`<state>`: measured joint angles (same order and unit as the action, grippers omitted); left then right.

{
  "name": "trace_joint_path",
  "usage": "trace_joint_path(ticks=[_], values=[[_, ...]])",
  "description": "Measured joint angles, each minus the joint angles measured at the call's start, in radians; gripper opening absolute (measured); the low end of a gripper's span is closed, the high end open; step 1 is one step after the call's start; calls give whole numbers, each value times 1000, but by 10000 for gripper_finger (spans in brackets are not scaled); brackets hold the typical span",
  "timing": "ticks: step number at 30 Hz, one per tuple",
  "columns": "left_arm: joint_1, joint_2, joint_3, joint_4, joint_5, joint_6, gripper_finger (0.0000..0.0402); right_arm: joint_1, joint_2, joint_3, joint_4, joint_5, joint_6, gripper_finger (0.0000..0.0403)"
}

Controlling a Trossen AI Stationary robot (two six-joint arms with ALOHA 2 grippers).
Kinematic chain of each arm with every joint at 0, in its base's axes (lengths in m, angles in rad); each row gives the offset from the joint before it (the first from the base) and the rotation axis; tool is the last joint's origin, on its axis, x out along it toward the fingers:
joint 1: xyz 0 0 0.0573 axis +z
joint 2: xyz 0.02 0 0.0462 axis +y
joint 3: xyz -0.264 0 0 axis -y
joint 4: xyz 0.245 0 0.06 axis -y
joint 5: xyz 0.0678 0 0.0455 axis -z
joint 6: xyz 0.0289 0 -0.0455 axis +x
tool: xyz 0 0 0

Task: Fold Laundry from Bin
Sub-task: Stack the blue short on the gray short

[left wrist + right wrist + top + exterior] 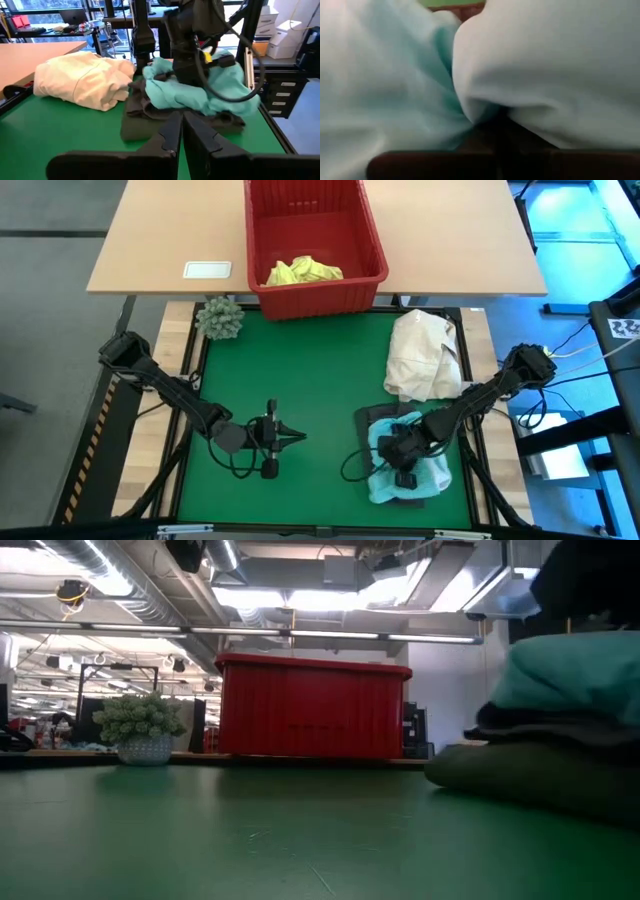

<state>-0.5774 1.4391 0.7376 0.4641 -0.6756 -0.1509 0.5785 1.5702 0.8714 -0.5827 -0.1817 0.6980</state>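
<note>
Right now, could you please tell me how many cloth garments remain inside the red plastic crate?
1 visible: a bright yellow cloth garment lying crumpled in the red slotted plastic crate, against its near wall. Others could be hidden beneath it.

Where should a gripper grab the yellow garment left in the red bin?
Grip the raised crumple on top of the yellow garment, coming straight down. It lies bunched at the bottom of the red bin, against the near wall, and the tall walls probably block any sideways approach.
</note>
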Motion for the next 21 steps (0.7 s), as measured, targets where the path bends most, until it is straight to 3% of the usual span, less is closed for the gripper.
trace_joint_path(ticks=[4,16,21], values=[[0,0,0,-1,16,0,13,0,4,65,-159,4,-39,0],[0,0,0,-3,17,0,13,-2,-57,278,-269,154,-119,0],[0,0,0,-7,16,0,13,-6,-59,307,-170,256,-201,0]])
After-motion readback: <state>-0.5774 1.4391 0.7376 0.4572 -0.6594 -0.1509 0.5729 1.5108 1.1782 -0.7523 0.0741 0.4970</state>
